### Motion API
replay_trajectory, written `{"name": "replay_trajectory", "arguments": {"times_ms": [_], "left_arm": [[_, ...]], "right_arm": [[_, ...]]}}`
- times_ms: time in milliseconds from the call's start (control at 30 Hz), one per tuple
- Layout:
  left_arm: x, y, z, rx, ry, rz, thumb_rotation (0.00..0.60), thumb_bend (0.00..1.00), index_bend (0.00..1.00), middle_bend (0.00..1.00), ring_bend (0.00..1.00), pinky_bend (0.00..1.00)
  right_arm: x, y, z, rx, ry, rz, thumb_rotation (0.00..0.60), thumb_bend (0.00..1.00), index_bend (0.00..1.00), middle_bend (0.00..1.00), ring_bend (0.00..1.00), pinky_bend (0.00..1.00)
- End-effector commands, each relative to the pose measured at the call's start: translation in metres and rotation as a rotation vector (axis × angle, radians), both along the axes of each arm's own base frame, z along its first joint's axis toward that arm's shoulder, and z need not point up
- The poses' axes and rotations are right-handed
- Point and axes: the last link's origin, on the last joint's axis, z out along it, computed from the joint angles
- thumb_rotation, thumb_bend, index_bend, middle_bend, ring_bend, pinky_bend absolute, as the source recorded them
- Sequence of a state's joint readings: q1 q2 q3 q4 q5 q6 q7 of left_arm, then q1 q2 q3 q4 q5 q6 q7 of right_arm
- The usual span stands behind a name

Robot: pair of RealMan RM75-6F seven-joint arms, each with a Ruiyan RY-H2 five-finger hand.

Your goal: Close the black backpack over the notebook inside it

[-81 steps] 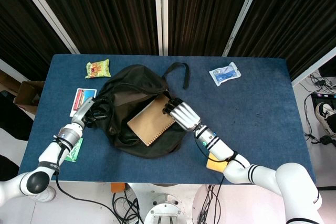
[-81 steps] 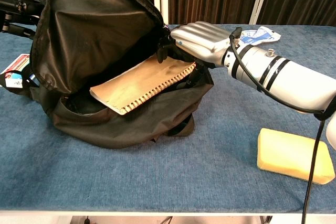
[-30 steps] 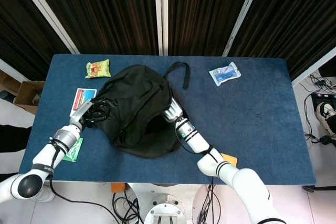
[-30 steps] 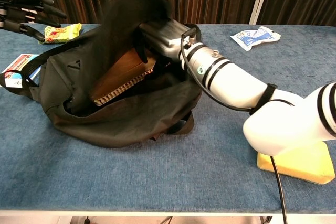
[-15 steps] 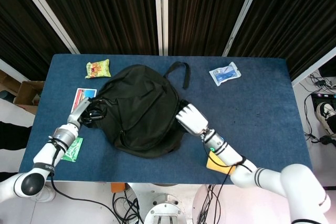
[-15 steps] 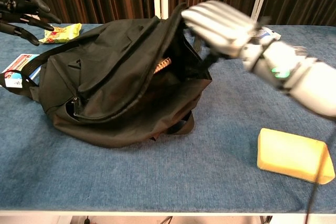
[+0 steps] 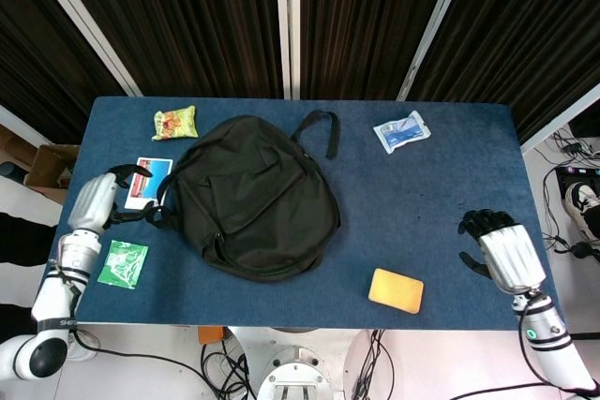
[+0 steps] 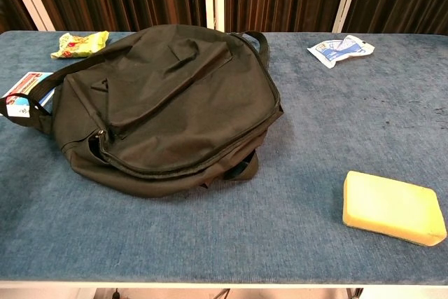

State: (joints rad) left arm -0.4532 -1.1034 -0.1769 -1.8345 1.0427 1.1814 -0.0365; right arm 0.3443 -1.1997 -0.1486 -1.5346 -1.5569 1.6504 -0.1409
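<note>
The black backpack lies flat in the middle of the blue table with its flap down over the opening. In the chest view the backpack shows its zipper line along the front, and no notebook is visible. My left hand hovers at the table's left edge, just beside the backpack's side strap, holding nothing. My right hand is far off at the table's right edge, fingers apart and empty. Neither hand shows in the chest view.
A yellow sponge lies at the front right of the table. A white packet sits at the back right and a green-yellow snack bag at the back left. A red-blue card and a green packet lie near my left hand.
The flap has dropped fully over the opening and the notebook is hidden. My right hand pulled away from the bag to the right edge. My left hand drew back to the left.
</note>
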Motion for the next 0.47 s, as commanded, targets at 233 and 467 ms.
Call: {"name": "replay_trajectory", "arguments": {"times_ms": [233, 467], "left_arm": [[-0.072, -0.083, 0.020, 0.182, 0.364, 0.036, 0.600, 0.20, 0.27, 0.25, 0.18, 0.25], [-0.086, -0.127, 0.021, 0.208, 0.419, 0.049, 0.600, 0.20, 0.27, 0.25, 0.18, 0.25]], "right_arm": [[-0.038, 0.020, 0.030, -0.050, -0.114, -0.180, 0.600, 0.03, 0.10, 0.14, 0.10, 0.21], [-0.043, 0.042, 0.026, -0.088, -0.172, -0.198, 0.600, 0.03, 0.10, 0.14, 0.10, 0.21]]}}
